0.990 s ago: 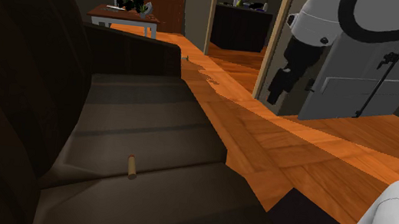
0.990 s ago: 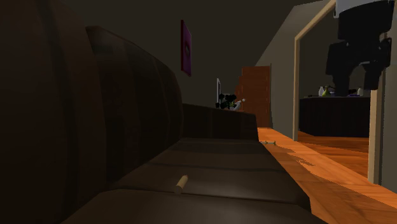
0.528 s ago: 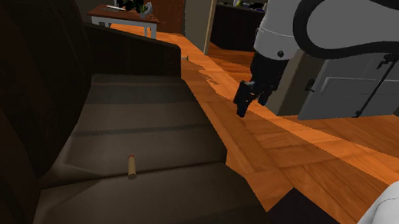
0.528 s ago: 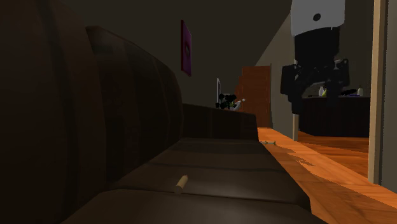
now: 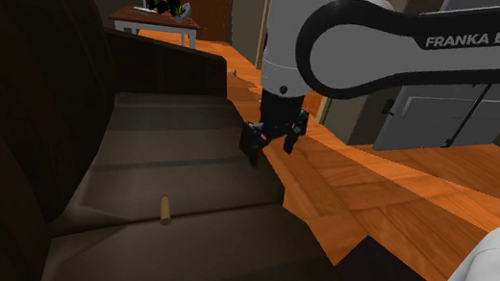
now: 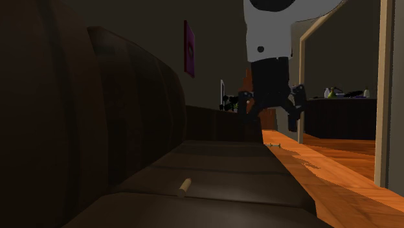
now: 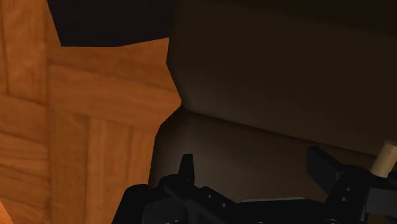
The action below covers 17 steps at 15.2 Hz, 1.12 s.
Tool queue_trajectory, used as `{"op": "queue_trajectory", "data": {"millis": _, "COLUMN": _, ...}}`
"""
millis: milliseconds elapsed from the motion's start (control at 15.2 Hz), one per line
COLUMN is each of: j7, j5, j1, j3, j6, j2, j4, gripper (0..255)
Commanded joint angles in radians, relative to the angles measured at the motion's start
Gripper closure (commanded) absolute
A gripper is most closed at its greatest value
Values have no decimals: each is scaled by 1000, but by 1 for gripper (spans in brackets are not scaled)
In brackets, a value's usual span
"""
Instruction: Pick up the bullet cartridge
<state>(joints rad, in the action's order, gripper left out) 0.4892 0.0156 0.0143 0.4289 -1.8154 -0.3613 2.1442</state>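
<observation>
Dark sofa seat (image 5: 170, 145) bears the tan bullet cartridge (image 5: 165, 209); well apart, the claw (image 5: 270, 147) hovers, jaws spread.

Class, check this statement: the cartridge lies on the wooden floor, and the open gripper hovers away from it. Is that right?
Not quite. The cartridge lies on the sofa seat, not on the floor, as the shoulder view shows. The rest holds: the open gripper hovers away from it.
</observation>
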Motion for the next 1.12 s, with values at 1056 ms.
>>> {"op": "queue_trajectory", "data": {"millis": 1056, "j7": 604, "j5": -247, "j1": 150, "j3": 137, "j6": 12, "j2": 796, "j4": -615, "gripper": 0}}
